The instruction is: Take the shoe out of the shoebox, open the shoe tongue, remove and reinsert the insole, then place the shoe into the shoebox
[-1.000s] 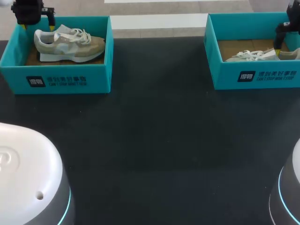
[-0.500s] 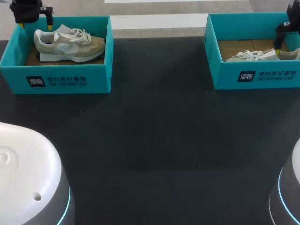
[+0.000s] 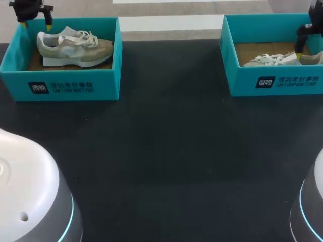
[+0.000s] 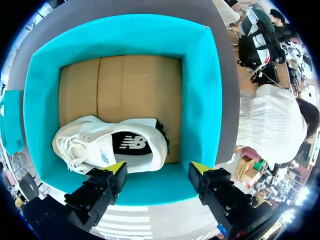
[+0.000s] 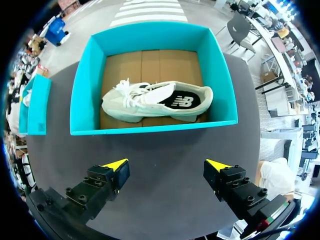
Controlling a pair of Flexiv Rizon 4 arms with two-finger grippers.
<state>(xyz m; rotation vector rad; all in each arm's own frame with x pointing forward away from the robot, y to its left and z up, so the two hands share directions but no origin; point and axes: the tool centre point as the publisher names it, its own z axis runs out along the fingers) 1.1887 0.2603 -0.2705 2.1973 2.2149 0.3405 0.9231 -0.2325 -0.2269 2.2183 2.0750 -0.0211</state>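
Left wrist view: left gripper wide, empty, over left shoebox rim; left shoe lies inside. Likewise right gripper wide, empty; right shoe inside right shoebox. Apparently nothing begun; every step remains.

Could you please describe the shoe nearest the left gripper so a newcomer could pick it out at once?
At the far edge of the table stand two teal boxes; take the left shoebox, by the left gripper. Its shoe is beige and white with white laces, and shows its whole side over the front wall, while the other shoe, in the right shoebox, barely shows.
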